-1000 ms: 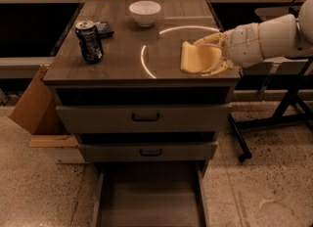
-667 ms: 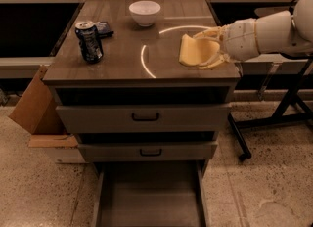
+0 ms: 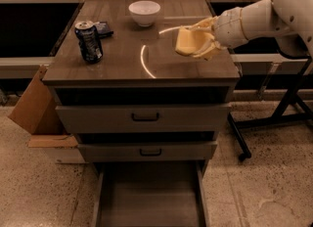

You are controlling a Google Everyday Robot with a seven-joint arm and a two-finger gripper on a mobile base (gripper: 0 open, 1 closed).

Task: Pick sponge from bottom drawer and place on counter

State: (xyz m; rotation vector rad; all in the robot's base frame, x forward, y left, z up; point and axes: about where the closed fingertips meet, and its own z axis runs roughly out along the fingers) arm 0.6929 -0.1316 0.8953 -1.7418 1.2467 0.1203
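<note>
The pale-yellow sponge (image 3: pixel 187 41) is held in my gripper (image 3: pixel 198 41), which reaches in from the right on a white arm. It hangs just above the right part of the grey-brown counter (image 3: pixel 122 57), near the curved light reflection. The gripper's fingers are closed around the sponge. The bottom drawer (image 3: pixel 149 204) stands pulled open at the foot of the cabinet, and its flat grey floor shows nothing inside.
A dark soda can (image 3: pixel 89 41) stands on the counter's left. A white bowl (image 3: pixel 144 12) sits at the back, with a small dark packet (image 3: pixel 103 28) beside the can. A cardboard box (image 3: pixel 30 106) leans at the cabinet's left. A black stand leg (image 3: pixel 274 118) is on the right.
The gripper with the sponge has moved level over the counter, toward its back. Nothing else has moved.
</note>
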